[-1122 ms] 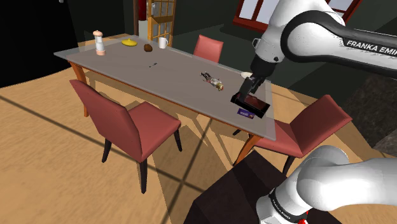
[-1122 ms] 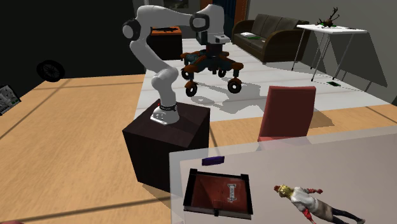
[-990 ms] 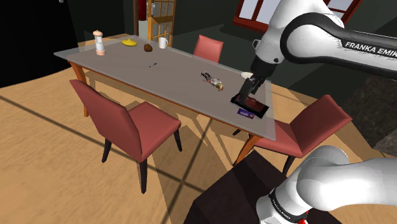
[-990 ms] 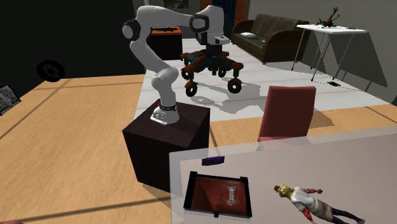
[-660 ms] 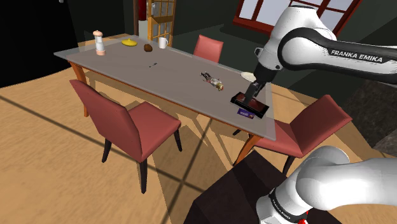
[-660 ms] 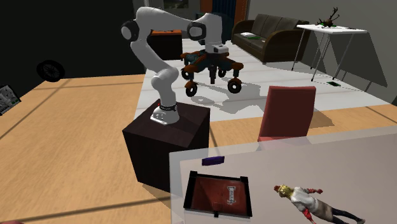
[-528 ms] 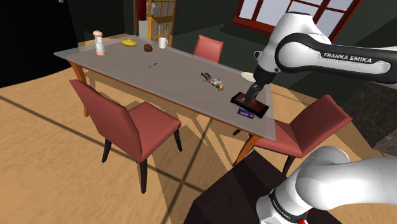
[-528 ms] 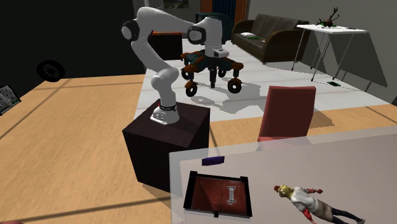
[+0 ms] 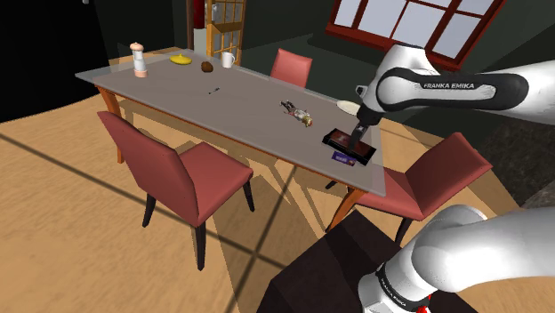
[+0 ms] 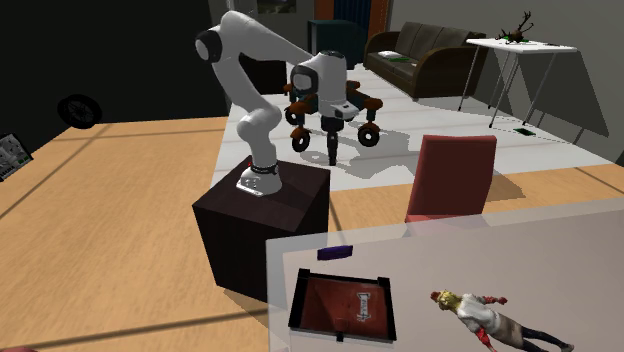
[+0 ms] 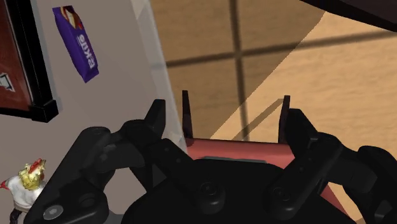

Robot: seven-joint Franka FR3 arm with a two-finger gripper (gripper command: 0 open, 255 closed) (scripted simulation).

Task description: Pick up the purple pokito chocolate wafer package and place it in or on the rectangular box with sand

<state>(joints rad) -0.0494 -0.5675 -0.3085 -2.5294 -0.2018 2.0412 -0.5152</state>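
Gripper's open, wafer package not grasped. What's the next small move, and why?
Probably shift the gripper sideways over the table toward the purple wafer package: its open fingers frame the red chair beyond the table edge, while the package lies flat beside the box, ungrasped.

Grey table (image 10: 560,262), purple package (image 10: 336,253) near black-rimmed box (image 10: 296,303) (reddish fill), doll (image 10: 480,312)

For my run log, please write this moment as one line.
claw: open, empty | wafer pack: flat on table, beside box, not held | stage: before grasp
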